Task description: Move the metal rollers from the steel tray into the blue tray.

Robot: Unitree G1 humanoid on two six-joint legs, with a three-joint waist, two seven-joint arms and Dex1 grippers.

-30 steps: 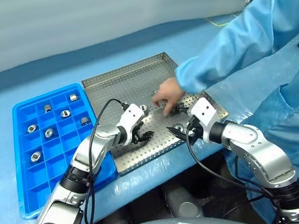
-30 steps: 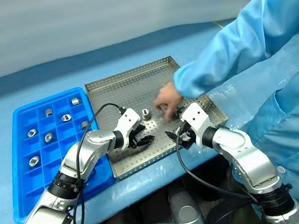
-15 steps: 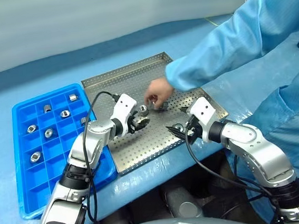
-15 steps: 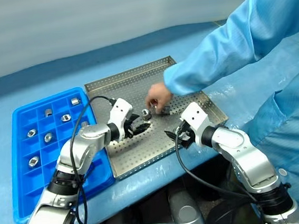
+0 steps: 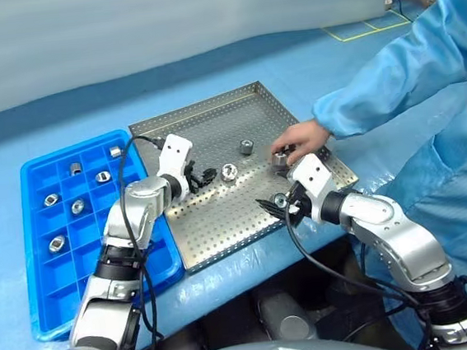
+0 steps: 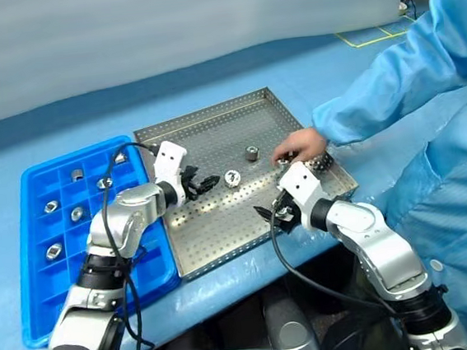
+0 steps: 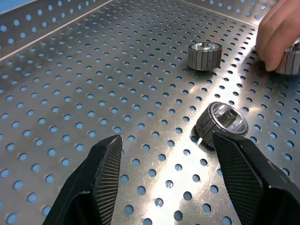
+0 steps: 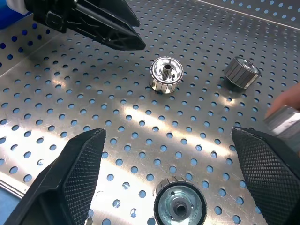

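the metal rollers (image 5: 230, 171) you still have to move lie on the steel tray (image 5: 212, 127): one tilted near its middle, one upright just beyond it, one at the near edge under the right gripper (image 5: 275, 207), and one under a person's hand (image 5: 296, 139) at the tray's right side. about seven already sit in compartments of the blue tray (image 5: 43, 301), which lies just left of the steel tray, so i judge you past halfway with four left. your left gripper (image 5: 203, 177) hovers over the steel tray just left of the tilted roller, jaws parted and empty. the right's jaws gape wide, empty too. both trays rest on a blue-covered table (image 5: 288, 54), a pale wall behind.
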